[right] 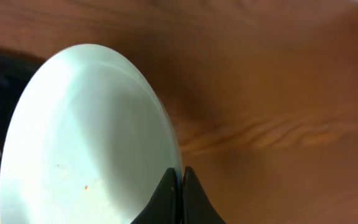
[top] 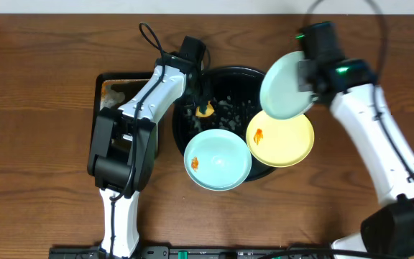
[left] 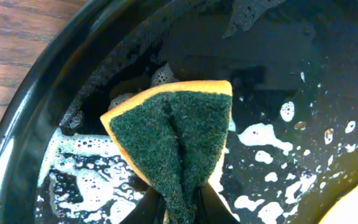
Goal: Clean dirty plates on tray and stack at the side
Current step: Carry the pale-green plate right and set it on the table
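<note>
Closest to the robot, at 6 o'clock on the round black tray (top: 180, 134), lies a blue-green plate (top: 218, 160) with a little orange smear (top: 195, 163). At 4 o'clock a yellow plate (top: 280, 137) with an orange spot (top: 259, 134) sticks out past the tray's rim. Farther in, near 10 o'clock, the left claw (top: 204, 103) is squeezed tight on a green-and-yellow sponge (left: 173, 130) over white foam (left: 263, 134). Farthest, at 2 o'clock, the right claw (right: 180, 186) pinches the rim of a second blue-green plate (right: 86, 137), tilted in the air above the wooden surface (right: 278, 93). A small black tray (top: 121, 76) sits at 9 o'clock, beside the round one.
</note>
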Controlling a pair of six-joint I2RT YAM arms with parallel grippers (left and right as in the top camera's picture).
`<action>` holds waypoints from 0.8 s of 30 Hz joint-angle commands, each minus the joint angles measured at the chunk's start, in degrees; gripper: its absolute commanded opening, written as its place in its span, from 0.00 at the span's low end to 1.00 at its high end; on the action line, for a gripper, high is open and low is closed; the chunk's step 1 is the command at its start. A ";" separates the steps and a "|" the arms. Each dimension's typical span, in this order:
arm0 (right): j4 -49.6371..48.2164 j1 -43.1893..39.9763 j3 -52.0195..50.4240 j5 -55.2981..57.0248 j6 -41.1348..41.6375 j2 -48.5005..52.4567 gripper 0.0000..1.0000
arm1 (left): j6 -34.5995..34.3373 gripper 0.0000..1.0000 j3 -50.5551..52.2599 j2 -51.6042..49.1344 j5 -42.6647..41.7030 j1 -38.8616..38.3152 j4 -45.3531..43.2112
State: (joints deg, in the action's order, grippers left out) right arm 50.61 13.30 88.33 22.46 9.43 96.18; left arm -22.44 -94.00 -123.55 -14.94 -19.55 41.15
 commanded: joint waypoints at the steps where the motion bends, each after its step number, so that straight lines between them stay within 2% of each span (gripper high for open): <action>1: 1.09 -9.03 0.52 -15.78 6.64 -1.40 0.01 | 0.35 0.14 -1.11 -1.01 -0.28 0.20 0.17; 6: 1.44 -21.68 0.52 -24.33 7.32 -1.36 0.01 | 0.35 0.14 -1.11 -1.01 -0.31 0.20 0.17; 11: 1.90 -31.04 0.35 -23.98 7.23 -1.25 0.01 | 0.35 0.14 -1.11 -1.01 -0.31 0.20 0.17; 20: 1.05 -40.81 -0.72 -20.81 7.28 5.33 0.01 | 0.35 0.14 -1.11 -1.01 -0.31 0.20 0.17; 24: -0.13 -42.86 -0.72 -24.35 7.15 10.60 0.01 | 0.35 0.14 -1.11 -1.01 -0.31 0.20 0.20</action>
State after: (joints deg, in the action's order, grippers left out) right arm 51.11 -28.34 88.31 1.19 15.94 102.98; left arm -22.44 -94.00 -123.55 -14.92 -19.55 41.15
